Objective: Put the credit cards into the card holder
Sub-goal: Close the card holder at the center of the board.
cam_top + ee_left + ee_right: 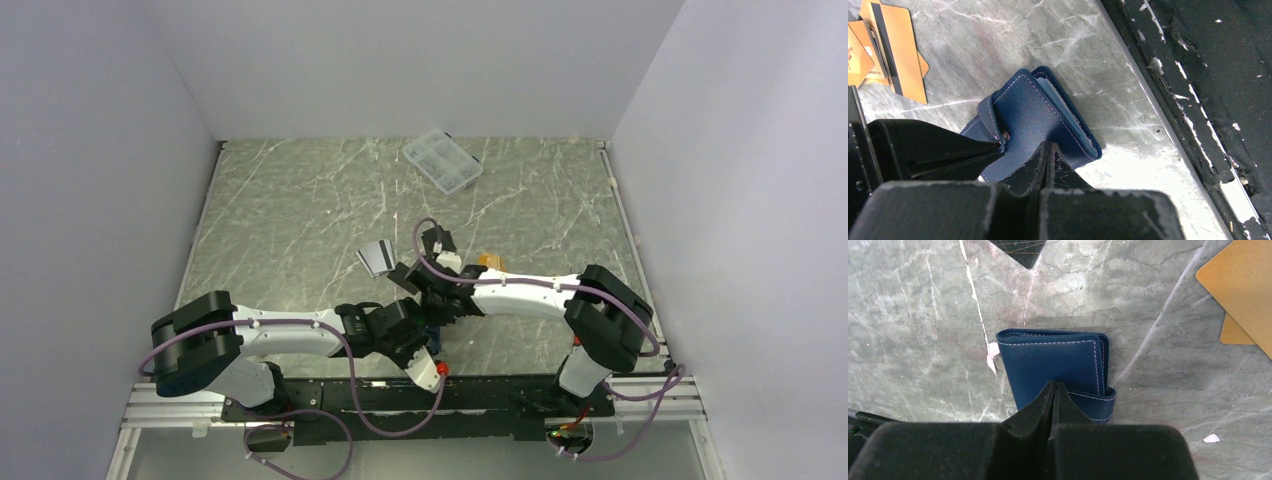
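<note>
Evidently the left gripper (1048, 150) and right gripper (1054, 387) are shut, the right one pinching the wallet's tab; the soft, light wallet (1048, 360) is best pinched by its tab (989, 120).

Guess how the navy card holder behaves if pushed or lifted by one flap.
The card holder is likely floppy: folded, stitched soft covers, so lifting one flap would probably open it rather than raise it. Pushed, it probably slides flat on the smooth stone-patterned tabletop; lying flat, it shouldn't roll or tip. Thin, so probably light.
</note>
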### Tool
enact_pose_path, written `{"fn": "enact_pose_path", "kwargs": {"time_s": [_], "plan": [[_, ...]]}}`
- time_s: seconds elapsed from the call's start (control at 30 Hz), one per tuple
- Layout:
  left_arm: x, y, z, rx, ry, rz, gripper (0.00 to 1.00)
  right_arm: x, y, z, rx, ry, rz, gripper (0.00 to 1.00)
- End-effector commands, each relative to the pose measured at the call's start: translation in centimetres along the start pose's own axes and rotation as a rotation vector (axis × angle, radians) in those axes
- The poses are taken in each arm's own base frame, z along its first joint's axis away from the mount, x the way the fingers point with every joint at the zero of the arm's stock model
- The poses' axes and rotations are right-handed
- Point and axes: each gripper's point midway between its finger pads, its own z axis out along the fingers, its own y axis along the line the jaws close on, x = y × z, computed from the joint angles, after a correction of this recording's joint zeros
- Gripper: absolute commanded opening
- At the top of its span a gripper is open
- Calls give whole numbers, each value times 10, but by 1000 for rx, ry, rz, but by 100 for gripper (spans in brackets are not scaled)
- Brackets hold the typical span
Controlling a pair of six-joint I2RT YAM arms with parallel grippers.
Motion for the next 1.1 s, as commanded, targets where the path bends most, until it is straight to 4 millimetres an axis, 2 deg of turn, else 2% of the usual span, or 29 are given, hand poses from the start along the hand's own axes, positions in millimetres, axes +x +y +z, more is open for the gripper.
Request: {"fn": "enact_pose_path", "kwargs": {"time_s": [0.0,0.2,0.67,0.93,1.07], "plan": [[11,-22,5,83,35,-11,0,36,-34,7,100,96,-9,0],[12,-22,6,85,39,-8,0,44,-52,6,146,95,-20,0],[11,-24,5,94,39,-14,0,49,-75,1,197,84,-47,0],[10,-22,4,94,38,-19,0,47,-71,2,198,82,-67,0],[11,-24,5,97,40,-17,0,47,-79,-1,220,76,-64,0]]}}
